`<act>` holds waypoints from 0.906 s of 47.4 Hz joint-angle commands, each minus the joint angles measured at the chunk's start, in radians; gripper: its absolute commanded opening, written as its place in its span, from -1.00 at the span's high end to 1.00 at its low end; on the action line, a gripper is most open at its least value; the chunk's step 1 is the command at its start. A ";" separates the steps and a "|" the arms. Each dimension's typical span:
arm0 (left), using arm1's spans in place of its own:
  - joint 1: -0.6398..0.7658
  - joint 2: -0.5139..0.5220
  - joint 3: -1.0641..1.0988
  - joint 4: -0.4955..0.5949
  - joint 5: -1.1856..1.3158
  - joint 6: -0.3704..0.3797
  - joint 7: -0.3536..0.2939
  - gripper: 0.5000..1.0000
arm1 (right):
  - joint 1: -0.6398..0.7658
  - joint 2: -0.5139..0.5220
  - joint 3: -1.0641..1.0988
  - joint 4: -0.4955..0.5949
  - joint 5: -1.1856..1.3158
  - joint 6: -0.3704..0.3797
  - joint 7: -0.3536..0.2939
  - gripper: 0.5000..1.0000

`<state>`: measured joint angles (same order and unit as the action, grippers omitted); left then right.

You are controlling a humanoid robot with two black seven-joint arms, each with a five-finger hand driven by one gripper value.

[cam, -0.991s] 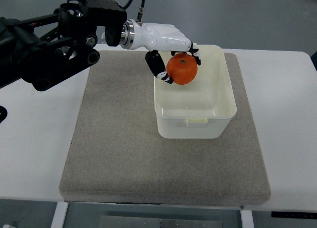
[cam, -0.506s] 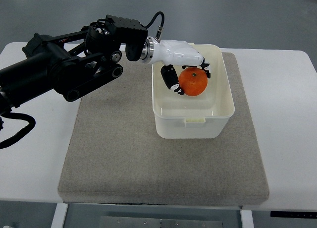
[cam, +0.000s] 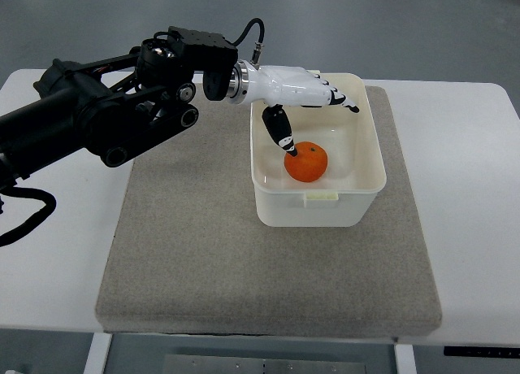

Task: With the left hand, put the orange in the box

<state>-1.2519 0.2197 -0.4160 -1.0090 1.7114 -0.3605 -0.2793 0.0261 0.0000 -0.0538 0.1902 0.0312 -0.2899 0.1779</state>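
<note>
The orange [cam: 306, 163] lies on the floor of the white plastic box [cam: 366, 183], near its front wall. My left hand [cam: 313, 114] hovers over the box's back half with its white fingers [cam: 331, 96] stretched out flat and its thumb pointing down toward the fruit. The hand is open and holds nothing. Its black arm [cam: 106, 114] reaches in from the left edge. The right arm does not show.
The box stands on a grey felt mat [cam: 203, 252] that covers most of the white table [cam: 471, 211]. The box sits at the mat's upper right.
The hand carried the orange over the box, lowered it inside, then spread its fingers. The orange has dropped to the box floor, free of the hand.
</note>
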 commanded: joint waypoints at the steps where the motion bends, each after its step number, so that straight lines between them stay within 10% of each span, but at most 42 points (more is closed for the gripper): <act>1: -0.001 0.016 -0.024 0.006 -0.091 0.018 -0.001 -0.96 | 0.000 0.000 0.000 0.000 -0.001 0.000 0.000 -0.70; 16: 0.035 0.072 -0.021 0.020 -0.751 0.380 -0.003 -0.97 | 0.000 0.000 0.000 0.000 -0.001 0.000 0.000 -0.70; 43: 0.252 0.250 -0.075 0.044 -1.432 0.370 -0.003 -0.98 | 0.000 0.000 0.000 0.000 -0.001 0.000 0.000 -0.70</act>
<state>-1.0364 0.4543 -0.4678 -0.9707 0.3342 0.0173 -0.2839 0.0260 0.0000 -0.0537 0.1902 0.0306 -0.2899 0.1780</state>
